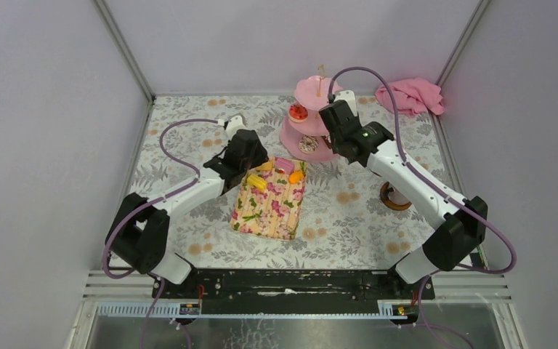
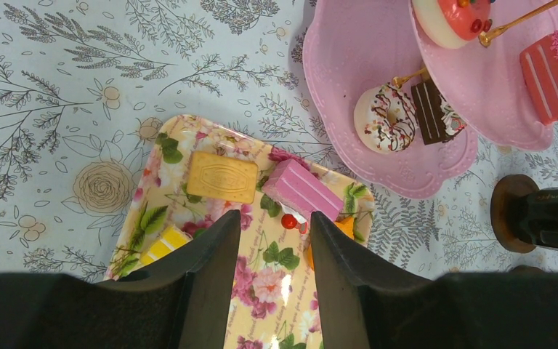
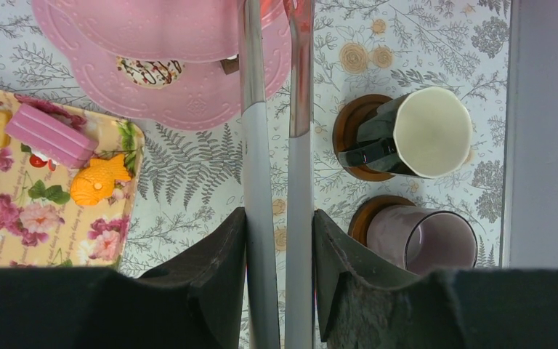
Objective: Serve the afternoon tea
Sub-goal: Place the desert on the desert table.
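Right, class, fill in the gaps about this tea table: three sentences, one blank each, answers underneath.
1. The orange fish-shaped cake lies on the floral ____.
2. The doughnut sits on the ____ tier of the pink stand.
3. The right tool grips a pair of metal ____.

Missing words: tray; bottom; tongs.

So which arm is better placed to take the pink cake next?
Probably left: the left gripper hangs open close to the pink cake, while the right gripper holds tongs by the stand.
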`<state>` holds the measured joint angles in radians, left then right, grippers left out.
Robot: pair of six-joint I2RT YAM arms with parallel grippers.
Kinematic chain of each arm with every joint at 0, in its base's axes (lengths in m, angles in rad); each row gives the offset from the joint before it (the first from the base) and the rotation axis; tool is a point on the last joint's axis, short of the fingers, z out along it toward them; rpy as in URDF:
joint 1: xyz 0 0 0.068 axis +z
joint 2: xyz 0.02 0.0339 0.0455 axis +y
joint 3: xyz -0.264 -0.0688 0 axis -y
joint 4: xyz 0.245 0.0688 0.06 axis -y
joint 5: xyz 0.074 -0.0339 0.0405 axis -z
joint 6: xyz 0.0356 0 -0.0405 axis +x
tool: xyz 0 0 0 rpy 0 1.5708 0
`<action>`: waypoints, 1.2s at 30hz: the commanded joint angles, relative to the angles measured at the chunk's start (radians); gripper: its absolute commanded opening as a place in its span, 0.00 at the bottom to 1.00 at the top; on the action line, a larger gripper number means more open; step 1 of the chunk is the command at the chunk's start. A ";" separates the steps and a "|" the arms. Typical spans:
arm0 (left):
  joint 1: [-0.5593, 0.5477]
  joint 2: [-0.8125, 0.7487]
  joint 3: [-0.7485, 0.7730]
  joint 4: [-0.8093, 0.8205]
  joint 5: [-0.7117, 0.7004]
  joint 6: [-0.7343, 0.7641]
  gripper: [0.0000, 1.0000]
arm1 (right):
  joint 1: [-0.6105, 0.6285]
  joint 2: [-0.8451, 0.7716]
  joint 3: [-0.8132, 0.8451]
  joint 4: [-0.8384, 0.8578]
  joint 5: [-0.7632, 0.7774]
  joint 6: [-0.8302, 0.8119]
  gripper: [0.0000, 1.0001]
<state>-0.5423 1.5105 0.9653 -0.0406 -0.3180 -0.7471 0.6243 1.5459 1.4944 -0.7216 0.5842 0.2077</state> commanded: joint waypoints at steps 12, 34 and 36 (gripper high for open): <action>0.005 -0.013 0.007 0.010 -0.031 0.004 0.48 | -0.005 -0.138 -0.046 0.004 0.000 0.035 0.05; 0.013 -0.042 -0.063 -0.026 -0.026 -0.062 0.48 | 0.079 -0.267 -0.158 -0.024 0.013 0.069 0.04; 0.017 -0.053 -0.079 -0.031 -0.023 -0.083 0.48 | 0.121 -0.273 -0.168 -0.032 0.039 0.076 0.04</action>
<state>-0.5407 1.4944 0.9184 -0.0616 -0.3210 -0.7803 0.6701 1.3113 1.3392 -0.7582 0.5793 0.2600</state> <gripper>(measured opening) 0.480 0.410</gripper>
